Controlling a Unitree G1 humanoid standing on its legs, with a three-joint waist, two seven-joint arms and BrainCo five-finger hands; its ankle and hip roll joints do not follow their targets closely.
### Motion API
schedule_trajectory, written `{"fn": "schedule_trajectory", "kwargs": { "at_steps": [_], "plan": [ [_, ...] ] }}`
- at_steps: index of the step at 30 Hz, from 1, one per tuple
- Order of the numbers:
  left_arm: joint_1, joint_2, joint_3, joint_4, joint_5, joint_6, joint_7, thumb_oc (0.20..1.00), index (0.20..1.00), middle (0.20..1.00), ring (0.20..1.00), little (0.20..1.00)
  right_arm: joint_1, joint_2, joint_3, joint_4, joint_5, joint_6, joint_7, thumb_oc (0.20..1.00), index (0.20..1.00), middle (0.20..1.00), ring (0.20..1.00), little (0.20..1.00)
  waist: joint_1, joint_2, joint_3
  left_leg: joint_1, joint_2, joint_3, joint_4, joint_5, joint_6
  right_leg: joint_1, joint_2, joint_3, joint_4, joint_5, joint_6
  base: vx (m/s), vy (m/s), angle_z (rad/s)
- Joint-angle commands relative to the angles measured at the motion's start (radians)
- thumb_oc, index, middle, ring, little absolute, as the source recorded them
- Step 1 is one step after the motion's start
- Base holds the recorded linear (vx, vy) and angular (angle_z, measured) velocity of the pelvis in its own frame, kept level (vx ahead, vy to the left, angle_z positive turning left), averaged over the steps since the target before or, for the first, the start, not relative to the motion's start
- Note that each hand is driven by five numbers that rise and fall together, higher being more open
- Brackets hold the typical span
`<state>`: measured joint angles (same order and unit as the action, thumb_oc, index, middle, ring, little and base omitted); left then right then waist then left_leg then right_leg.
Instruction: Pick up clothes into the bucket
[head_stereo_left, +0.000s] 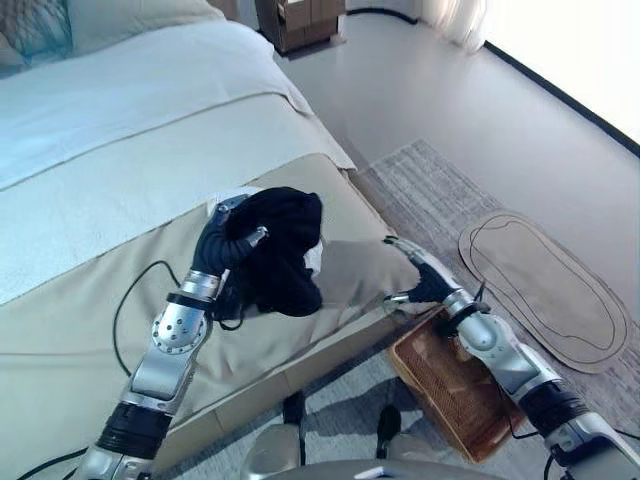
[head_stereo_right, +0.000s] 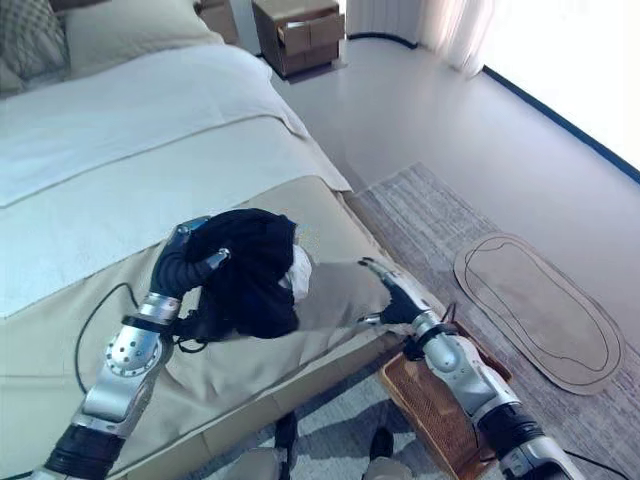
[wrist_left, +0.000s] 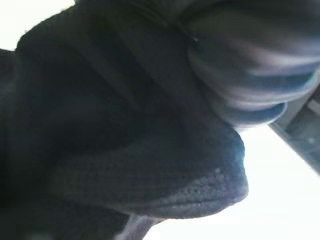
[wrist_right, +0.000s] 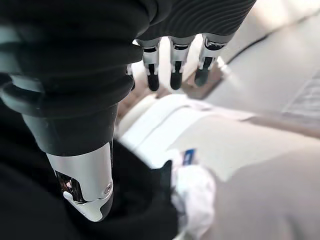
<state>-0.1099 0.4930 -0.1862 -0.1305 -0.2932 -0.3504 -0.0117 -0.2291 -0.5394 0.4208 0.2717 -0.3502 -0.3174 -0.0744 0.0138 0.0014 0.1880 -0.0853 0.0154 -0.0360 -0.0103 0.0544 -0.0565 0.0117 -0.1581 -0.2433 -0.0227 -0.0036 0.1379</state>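
A black garment (head_stereo_left: 285, 250) hangs bunched just above the beige bedspread (head_stereo_left: 90, 330), with my left hand (head_stereo_left: 222, 245) shut on its upper left side; the dark knit (wrist_left: 125, 150) shows close up in the left wrist view. Under it lies a small white cloth (head_stereo_right: 300, 270), also seen past my right hand's fingers (wrist_right: 172, 70). My right hand (head_stereo_left: 425, 280) is open with straight fingers at the bed's corner edge, right of the garment and not touching it. A brown wicker basket (head_stereo_left: 450, 395) sits on the floor below the right forearm.
The bed (head_stereo_left: 150, 120) with pale sheets runs along the left. A grey rug (head_stereo_left: 430, 190) lies beside it, with an oval mat (head_stereo_left: 545, 285) further right. A wooden nightstand (head_stereo_right: 300, 35) stands at the far end of the floor.
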Motion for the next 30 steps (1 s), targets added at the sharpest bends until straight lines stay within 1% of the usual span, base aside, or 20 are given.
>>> {"fn": "schedule_trajectory", "kwargs": {
  "at_steps": [1,3,7,8,9,12,15,16,17,18,19,20,22,23,24,25,26,30],
  "plan": [
    [-0.097,-0.005,-0.026,-0.041,-0.104,-0.023,-0.048,0.200,0.200,0.200,0.200,0.200,-0.070,0.046,0.055,-0.080,0.029,-0.031,0.026,1.000,1.000,1.000,1.000,1.000,-0.004,-0.027,-0.056,0.028,-0.008,0.002,-0.002,-0.041,0.029,-0.060,-0.025,0.035,0.023,0.091,0.020,0.07,-0.047,-0.04],
    [-0.118,-0.010,-0.067,-0.059,-0.153,0.000,-0.080,0.200,0.200,0.200,0.200,0.200,-0.090,0.063,0.098,-0.118,0.050,-0.034,0.063,1.000,1.000,1.000,1.000,1.000,-0.004,-0.023,-0.070,0.046,-0.001,0.005,-0.010,-0.042,0.027,-0.042,-0.021,0.037,0.018,0.086,0.018,0.06,-0.046,-0.03],
    [-0.139,-0.031,-0.109,-0.068,-0.185,0.019,-0.098,0.200,0.200,0.200,0.200,0.200,-0.109,0.103,0.141,-0.147,0.130,-0.031,0.117,1.000,1.000,1.000,1.000,1.000,-0.008,-0.019,-0.086,0.068,0.003,0.006,-0.020,-0.043,0.024,-0.022,-0.016,0.034,0.011,0.083,0.016,0.03,-0.017,-0.01],
    [-0.139,-0.030,-0.109,-0.068,-0.186,0.020,-0.098,0.200,0.200,0.200,0.200,0.200,-0.109,0.103,0.141,-0.147,0.131,-0.030,0.118,1.000,1.000,1.000,1.000,1.000,-0.008,-0.019,-0.085,0.068,0.003,0.005,-0.020,-0.043,0.024,-0.021,-0.016,0.033,0.011,0.083,0.016,0.00,0.000,0.00],
    [-0.138,-0.046,-0.120,-0.075,-0.215,0.028,-0.106,0.200,0.200,0.200,0.200,0.200,-0.104,0.126,0.148,-0.153,0.159,-0.026,0.125,1.000,1.000,1.000,1.000,1.000,-0.009,-0.016,-0.091,0.074,0.004,0.006,-0.024,-0.042,0.023,-0.016,-0.014,0.033,0.006,0.082,0.015,0.00,0.000,0.00],
    [-0.144,-0.068,-0.138,-0.089,-0.248,0.043,-0.102,0.200,0.200,0.200,0.200,0.200,-0.106,0.165,0.158,-0.146,0.176,-0.013,0.114,1.000,1.000,1.000,1.000,1.000,-0.012,-0.014,-0.097,0.072,0.003,0.009,-0.026,-0.032,0.022,-0.016,-0.014,0.033,0.001,0.091,0.011,0.00,0.000,0.00],
    [-0.143,-0.083,-0.152,-0.111,-0.268,0.055,-0.101,0.200,0.200,0.200,0.200,0.200,-0.099,0.202,0.152,-0.150,0.195,0.002,0.091,1.000,1.000,1.000,1.000,1.000,-0.015,-0.011,-0.102,0.072,0.003,0.009,-0.028,-0.030,0.022,-0.015,-0.013,0.032,-0.005,0.093,0.010,0.01,0.000,0.00],
    [-0.142,-0.086,-0.154,-0.116,-0.269,0.057,-0.097,0.200,0.200,0.200,0.200,0.200,-0.097,0.211,0.151,-0.150,0.211,0.006,0.090,1.000,1.000,1.000,1.000,1.000,-0.015,-0.009,-0.104,0.078,0.005,0.009,-0.030,-0.039,0.021,-0.009,-0.010,0.032,-0.007,0.086,0.011,0.00,0.000,0.00],
    [-0.143,-0.086,-0.154,-0.117,-0.268,0.057,-0.096,0.200,0.200,0.200,0.200,0.200,-0.097,0.211,0.150,-0.150,0.211,0.006,0.090,1.000,1.000,1.000,1.000,1.000,-0.015,-0.010,-0.102,0.072,0.003,0.010,-0.027,-0.030,0.022,-0.014,-0.013,0.032,-0.006,0.093,0.009,0.00,0.000,0.00],
    [-0.141,-0.097,-0.162,-0.122,-0.273,0.059,-0.085,0.200,0.200,0.200,0.200,0.200,-0.092,0.232,0.153,-0.153,0.257,0.014,0.091,1.000,1.000,1.000,1.000,1.000,-0.017,-0.009,-0.102,0.074,0.002,0.011,-0.028,-0.030,0.023,-0.014,-0.012,0.033,-0.006,0.094,0.008,0.00,0.000,0.00],
    [-0.140,-0.097,-0.163,-0.121,-0.273,0.059,-0.085,0.200,0.200,0.200,0.200,0.200,-0.091,0.233,0.154,-0.153,0.257,0.014,0.092,1.000,1.000,1.000,1.000,1.000,-0.016,-0.008,-0.104,0.081,0.004,0.010,-0.031,-0.038,0.022,-0.009,-0.010,0.033,-0.008,0.087,0.009,0.00,0.000,0.00],
    [-0.141,-0.100,-0.165,-0.123,-0.275,0.062,-0.084,0.200,0.200,0.200,0.200,0.200,-0.090,0.239,0.155,-0.155,0.277,0.016,0.097,1.000,1.000,1.000,1.000,1.000,-0.017,-0.009,-0.101,0.074,0.002,0.010,-0.028,-0.030,0.023,-0.014,-0.012,0.033,-0.006,0.094,0.007,0.03,-0.004,0.01],
    [-0.142,-0.107,-0.173,-0.131,-0.272,0.068,-0.079,0.200,0.200,0.200,0.200,0.200,-0.084,0.251,0.164,-0.172,0.355,0.026,0.125,1.000,1.000,1.000,1.000,1.000,-0.019,-0.009,-0.100,0.083,0.004,0.009,-0.031,-0.039,0.021,-0.006,-0.010,0.033,-0.006,0.086,0.008,0.02,-0.003,0.00],
    [-0.141,-0.107,-0.173,-0.131,-0.272,0.068,-0.079,0.200,0.200,0.200,0.200,0.200,-0.084,0.251,0.164,-0.172,0.355,0.026,0.125,1.000,1.000,1.000,1.000,1.000,-0.019,-0.009,-0.100,0.083,0.004,0.008,-0.031,-0.039,0.021,-0.006,-0.010,0.033,-0.006,0.086,0.008,0.00,0.000,0.00],
    [-0.143,-0.111,-0.183,-0.130,-0.275,0.069,-0.077,0.200,0.200,0.200,0.200,0.200,-0.088,0.257,0.176,-0.182,0.398,0.029,0.142,1.000,1.000,1.000,1.000,1.000,-0.018,-0.012,-0.099,0.083,0.004,0.008,-0.030,-0.040,0.021,-0.006,-0.010,0.033,-0.006,0.086,0.007,0.00,0.000,0.00],
    [-0.143,-0.111,-0.183,-0.130,-0.275,0.069,-0.077,0.200,0.200,0.200,0.200,0.200,-0.088,0.256,0.176,-0.182,0.399,0.029,0.142,0.871,0.871,0.871,0.871,0.871,-0.018,-0.012,-0.099,0.083,0.004,0.008,-0.030,-0.040,0.021,-0.006,-0.010,0.033,-0.006,0.086,0.007,0.00,0.000,0.00],
    [-0.148,-0.115,-0.192,-0.126,-0.272,0.070,-0.076,0.200,0.200,0.200,0.200,0.200,-0.096,0.260,0.189,-0.174,0.428,0.034,0.153,0.200,0.200,0.200,0.200,0.200,-0.017,-0.014,-0.099,0.083,0.004,0.007,-0.028,-0.042,0.021,-0.005,-0.010,0.033,-0.006,0.086,0.007,0.00,0.000,0.00],
    [-0.146,-0.118,-0.197,-0.122,-0.288,0.073,-0.084,0.200,0.200,0.200,0.200,0.200,-0.104,0.253,0.202,-0.172,0.435,0.039,0.167,0.200,0.200,0.200,0.200,0.200,-0.013,-0.018,-0.099,0.084,0.003,0.008,-0.025,-0.045,0.023,-0.002,-0.011,0.033,-0.007,0.086,0.007,0.00,0.000,0.00]
  ]
}}
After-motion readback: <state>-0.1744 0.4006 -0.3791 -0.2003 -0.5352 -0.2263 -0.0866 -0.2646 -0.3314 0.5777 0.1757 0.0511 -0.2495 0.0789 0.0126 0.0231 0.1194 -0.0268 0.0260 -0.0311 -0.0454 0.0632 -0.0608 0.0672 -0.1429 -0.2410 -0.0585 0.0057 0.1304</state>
